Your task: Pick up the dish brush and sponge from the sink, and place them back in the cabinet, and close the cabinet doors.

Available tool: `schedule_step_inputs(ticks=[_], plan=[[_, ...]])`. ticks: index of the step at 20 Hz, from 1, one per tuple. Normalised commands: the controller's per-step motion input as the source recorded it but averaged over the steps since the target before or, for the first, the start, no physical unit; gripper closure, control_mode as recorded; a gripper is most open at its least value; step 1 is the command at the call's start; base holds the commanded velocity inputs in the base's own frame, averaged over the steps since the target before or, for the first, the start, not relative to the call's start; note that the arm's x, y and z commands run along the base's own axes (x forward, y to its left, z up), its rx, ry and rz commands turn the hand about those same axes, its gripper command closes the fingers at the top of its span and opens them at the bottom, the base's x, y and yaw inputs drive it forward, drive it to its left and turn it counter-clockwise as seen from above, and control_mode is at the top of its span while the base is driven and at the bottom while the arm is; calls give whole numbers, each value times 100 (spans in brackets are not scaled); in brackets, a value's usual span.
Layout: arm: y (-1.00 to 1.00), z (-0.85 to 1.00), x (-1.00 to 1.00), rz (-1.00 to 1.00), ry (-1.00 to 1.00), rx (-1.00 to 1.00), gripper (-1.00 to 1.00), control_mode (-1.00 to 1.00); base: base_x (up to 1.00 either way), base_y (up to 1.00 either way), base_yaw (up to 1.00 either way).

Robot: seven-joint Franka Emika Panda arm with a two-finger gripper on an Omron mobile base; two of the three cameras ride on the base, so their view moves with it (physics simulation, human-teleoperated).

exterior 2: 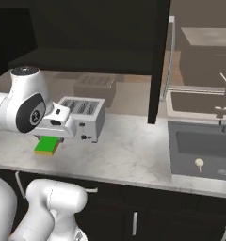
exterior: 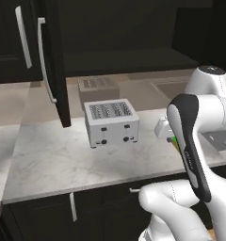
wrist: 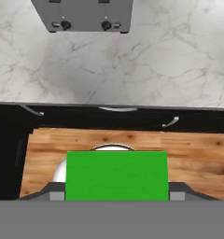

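Marble worktop (exterior 2: pixel 129 150), toaster (exterior 2: pixel 84 117) far side | end effector (wrist: pixel 117 196) grasping sponge (exterior 2: pixel 47 145), near-left edge | brush (exterior 2: pixel 198 164) in sink (exterior 2: pixel 181 155) | lift clear of toaster, keep level, into cabinet (exterior 2: pixel 86 56).

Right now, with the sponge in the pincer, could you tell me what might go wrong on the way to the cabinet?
1. The sponge hangs in the pincer beside the toaster; a low swing could clip it.
2. The open cabinet door juts over the counter, so the arm might strike it.
3. The dish brush lies in the sink, easily forgotten before closing up.
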Motion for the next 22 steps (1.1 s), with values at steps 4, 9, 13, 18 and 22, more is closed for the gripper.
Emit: schedule_step_inputs(ticks=[4, 9, 13, 18, 22], plan=[[0, 0, 0, 0, 0, 0, 100, 100, 37, 0, -2], [0, 0, 0, 0, 0, 0, 100, 100, 46, 0, 0], [0, 0, 0, 0, 0, 0, 100, 100, 37, 0, 0], [0, 0, 0, 0, 0, 0, 100, 100, 15, 0, 0], [0, 0, 0, 0, 0, 0, 100, 100, 0, 0, 0]])
